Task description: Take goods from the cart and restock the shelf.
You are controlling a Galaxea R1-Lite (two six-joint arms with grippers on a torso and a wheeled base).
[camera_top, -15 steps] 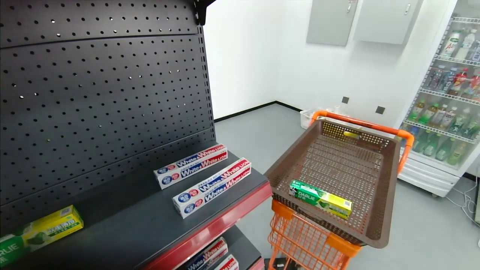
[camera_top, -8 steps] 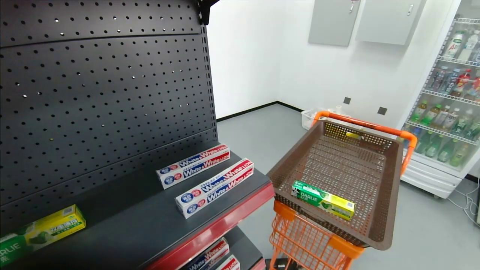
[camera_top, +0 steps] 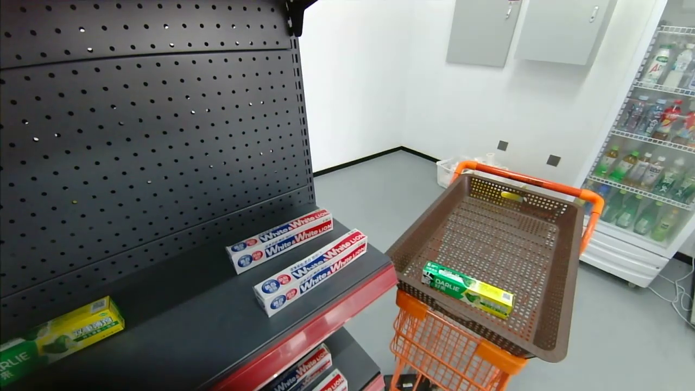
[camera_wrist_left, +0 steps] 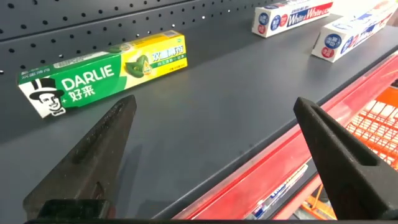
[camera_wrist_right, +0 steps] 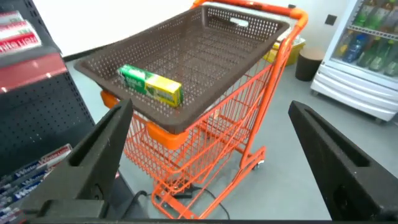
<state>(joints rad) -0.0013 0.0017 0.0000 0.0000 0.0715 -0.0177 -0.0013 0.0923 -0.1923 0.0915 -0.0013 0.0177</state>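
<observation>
Over the last second your head view slid a little sideways and then settled, and across the last half second nothing shifts at all. That was the camera moving, not the goods: every box lies as it did against its neighbours. So no pick has begun. Your right gripper is moving but not yet lined up for one.

The one item left to stock, the green toothpaste box (camera_top: 468, 289), lies flat in the brown basket (camera_top: 564, 282) on top of the orange cart (camera_top: 434, 353). It is near the basket's edge closest to you, and nothing touches it.

Your right gripper (camera_wrist_right: 210, 109) hangs well short of the cart, looking down on it, with its jaws spread wide and empty. In its wrist view the box sits beyond the two fingers.

Your left gripper (camera_wrist_left: 214, 104) is also wide open and empty, over the front of the shelf (camera_top: 179, 320). It is near the matching green box (camera_wrist_left: 102, 73) that lies at the back by the pegboard. Two white boxes (camera_top: 310, 271) lie farther along, toward the cart.

The right arm looks better placed for the reach. The box will probably take a grip best across its narrow width. The bare board between the matching green box and the white boxes looks like the natural place to put it.
</observation>
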